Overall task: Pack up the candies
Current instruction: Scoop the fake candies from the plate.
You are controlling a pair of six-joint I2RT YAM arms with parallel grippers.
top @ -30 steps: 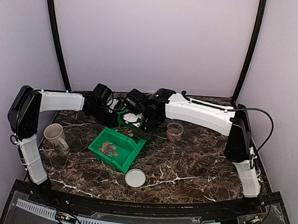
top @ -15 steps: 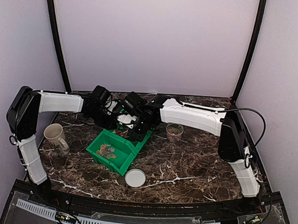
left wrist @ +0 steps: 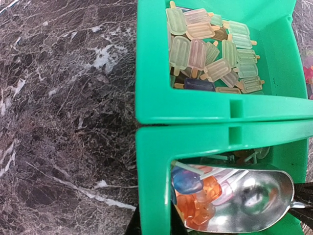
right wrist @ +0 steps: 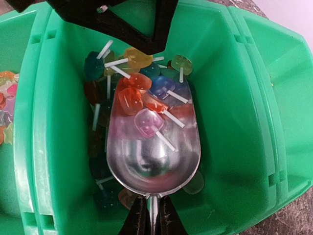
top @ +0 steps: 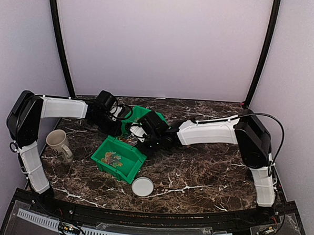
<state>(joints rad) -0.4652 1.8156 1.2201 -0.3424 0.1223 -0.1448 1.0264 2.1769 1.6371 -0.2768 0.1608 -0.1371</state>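
While the right hand squeezes the scoop handle, candies lie w/ sticks mostly slanting back toward it; shiny orange, blue, pink. Left hand: can't tell.

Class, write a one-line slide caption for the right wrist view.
Right gripper holds a metal scoop of lollipop candies inside a green bin.

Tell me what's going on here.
The right end effector grips a metal scoop by its handle, its bowl down in a compartment of the green bin with several candies lying in it. The left end effector sits at the bin's edge; whether it grips the bin is unclear.
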